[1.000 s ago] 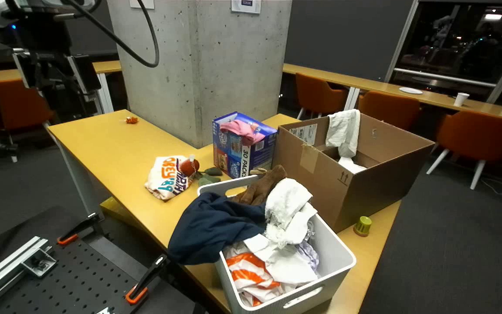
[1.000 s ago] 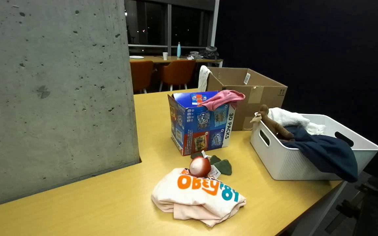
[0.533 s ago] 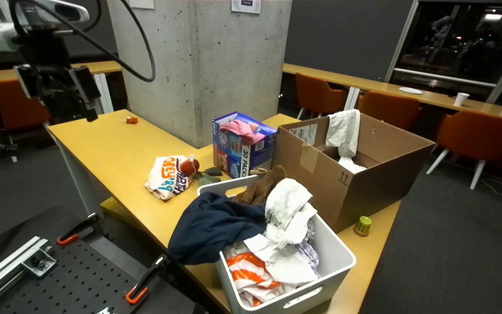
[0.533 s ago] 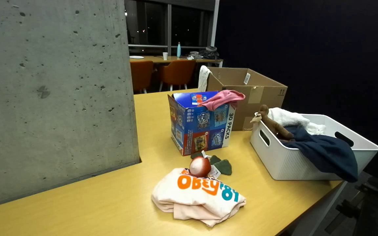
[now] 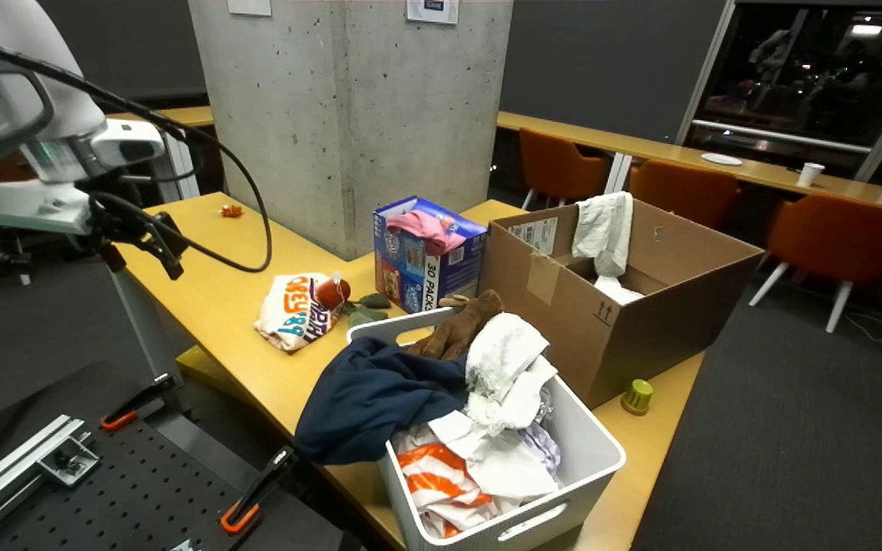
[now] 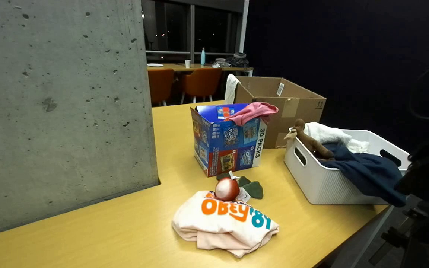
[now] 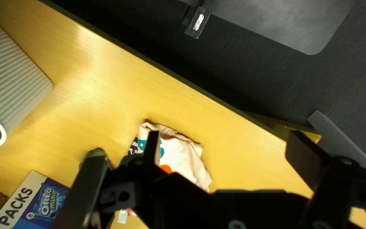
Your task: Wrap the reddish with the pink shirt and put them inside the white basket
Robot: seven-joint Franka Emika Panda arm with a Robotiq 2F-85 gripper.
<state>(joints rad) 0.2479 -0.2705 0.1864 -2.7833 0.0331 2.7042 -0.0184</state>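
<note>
From left to right in an exterior view, the gripper [image 5: 142, 262] now stands lower than half a second ago and nearer to the pale pink shirt [image 5: 293, 310], the arm [image 5: 66, 115] swinging in with it; its jaws stand wide apart, with nothing between them. Right of the gripper, the things on the tabletop [image 5: 215, 306] stay where they are. The shirt lies bunched close to the gripper's right, and just past it the radish [image 5: 334, 293] sits at the shirt's edge, on it or against it, I cannot tell which. That looks like the approach to a first grasp: the wrapping is not yet begun, and the white basket [image 5: 583, 448], well right of the gripper, holds neither. Next, I judge, a fold must be caught and drawn over the radish, which may roll away. Counted in the same order, all right of the gripper: one orange thing [image 5: 232, 211], too small to name; one shirt; one radish, with three patches of green leaf [image 6: 253, 190]; one navy cloth [image 5: 376, 405]; one blue snack box [image 5: 406, 264] with one pink cloth [image 5: 427, 229] over its rim; one brown plush [image 5: 460, 329]; one basket, its other cloth too tangled to count; one carton [image 5: 663, 329] with at least one white cloth [image 5: 603, 229]; one green cup [image 5: 638, 397].
</note>
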